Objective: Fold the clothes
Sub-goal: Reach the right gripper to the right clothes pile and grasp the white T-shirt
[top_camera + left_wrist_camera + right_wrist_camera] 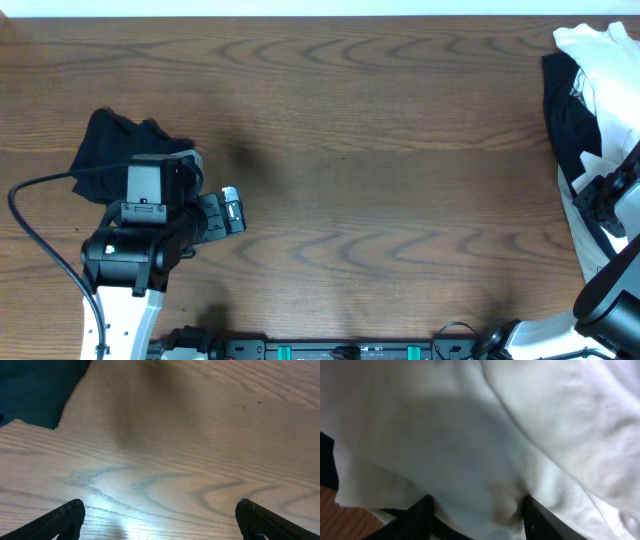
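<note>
Two lots of clothes lie on the counter (380,150): a pile (600,70) of white and black garments at the right edge, and a black garment (115,150) at the left, partly under the left arm (125,255). The right end effector (477,510) sits in the pile's white cloth (545,425), fingers part-way apart with fabric between; whether it grips cannot be told. The left end effector (160,515) hangs wide open over bare wood, near the black garment.
</note>
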